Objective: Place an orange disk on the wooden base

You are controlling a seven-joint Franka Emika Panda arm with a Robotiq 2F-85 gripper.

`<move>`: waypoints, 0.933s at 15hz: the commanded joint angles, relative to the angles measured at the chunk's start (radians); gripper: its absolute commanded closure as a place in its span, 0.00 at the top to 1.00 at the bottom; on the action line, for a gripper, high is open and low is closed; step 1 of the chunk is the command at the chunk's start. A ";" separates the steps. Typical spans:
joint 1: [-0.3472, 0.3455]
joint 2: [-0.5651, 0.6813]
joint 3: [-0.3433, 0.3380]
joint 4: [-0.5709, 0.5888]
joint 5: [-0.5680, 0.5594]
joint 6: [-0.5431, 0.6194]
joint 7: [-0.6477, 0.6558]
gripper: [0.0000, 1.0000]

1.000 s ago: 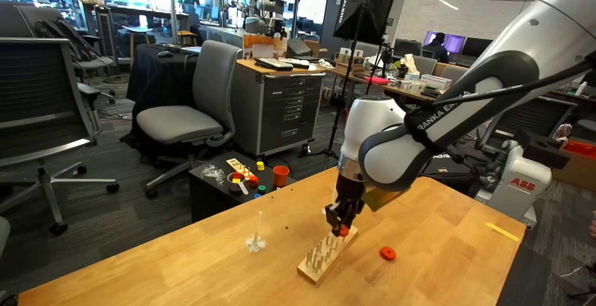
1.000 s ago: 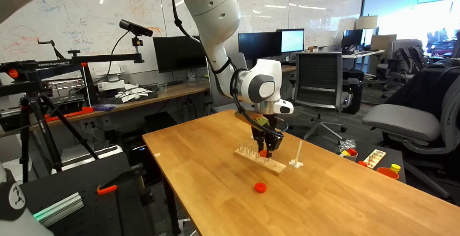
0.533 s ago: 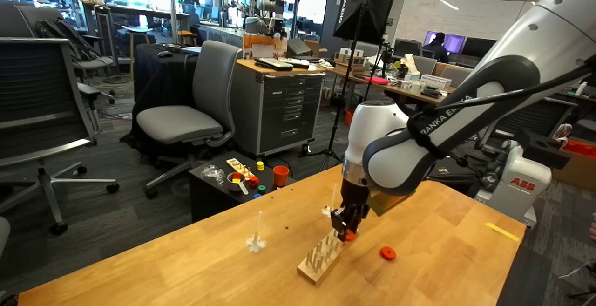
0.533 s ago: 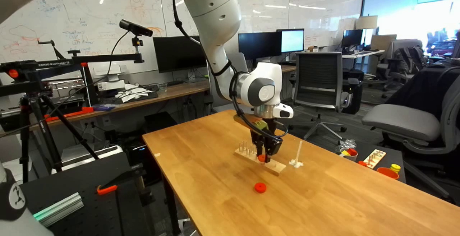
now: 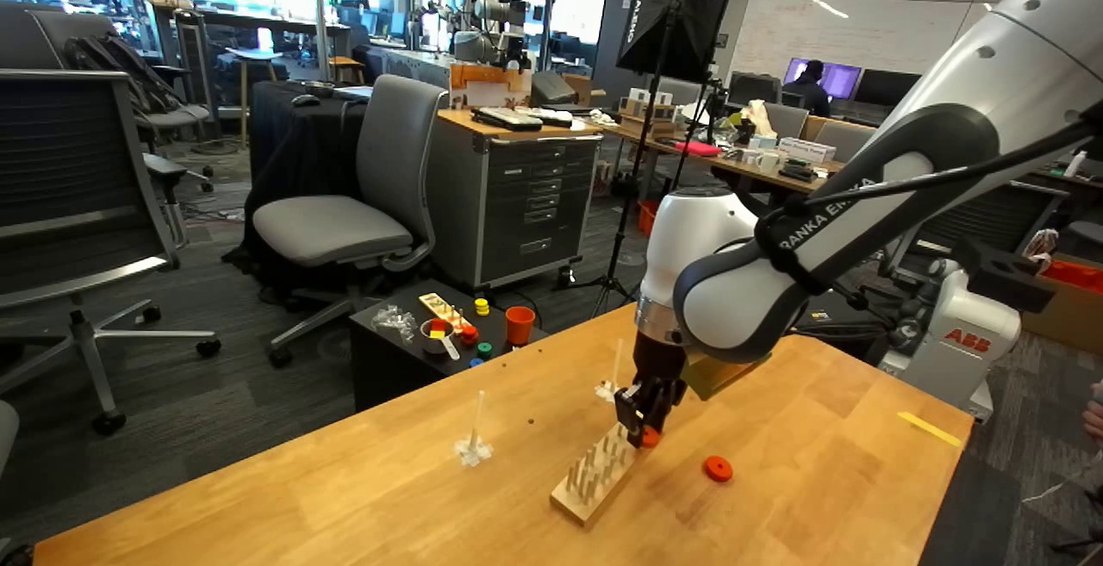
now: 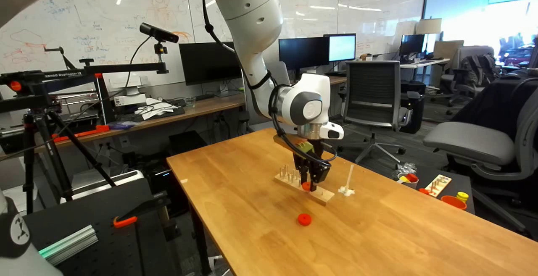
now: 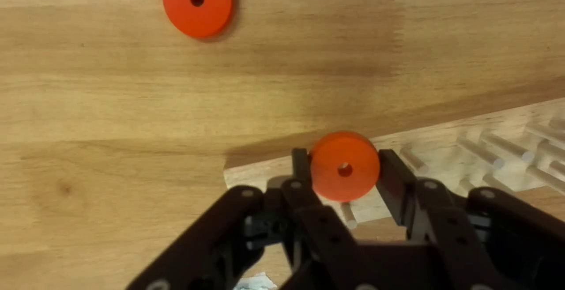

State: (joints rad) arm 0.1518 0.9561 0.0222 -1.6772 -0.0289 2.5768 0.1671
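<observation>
Beyond the pale wooden tabletop (image 5: 370, 480), a grey office chair (image 5: 332, 226) and a drawer cabinet (image 5: 543, 213) are seen. Over that surface the gripper (image 7: 344, 160) is set partway apart, and the orange disk (image 7: 333, 182) is pinched between its fingers (image 7: 393, 179). The disk is held at the wooden base (image 7: 437, 140), away from its crowd of pegs (image 7: 507, 146); whether wood is touched, or a peg is threaded, cannot be told, as only a pale spot is shown through the hole.

Should hole and peg be misaligned, the disk could be tipped on release and left leaning, or dropped off the narrow base. Should the fingers be spread too widely, a neighbouring peg (image 7: 414, 161), just beside one of them, could be struck and the base nudged along the tabletop.

Little margin is offered by the base's long edges, much of its width being covered by the disk. On the side of a thin upright stick (image 6: 349, 177), sideways travel would be limited. More room is given toward the redder disk (image 7: 198, 18), which is seen lying on the tabletop, apart from the fingers, and the tabletop's edges are not met by the base.
</observation>
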 commanded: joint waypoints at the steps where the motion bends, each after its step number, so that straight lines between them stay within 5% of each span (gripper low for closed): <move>1: 0.001 -0.023 0.005 -0.008 0.014 -0.007 -0.009 0.18; 14: 0.001 -0.013 0.000 0.003 0.014 -0.011 -0.008 0.18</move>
State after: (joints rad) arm 0.1565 0.9523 0.0220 -1.6725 -0.0289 2.5767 0.1671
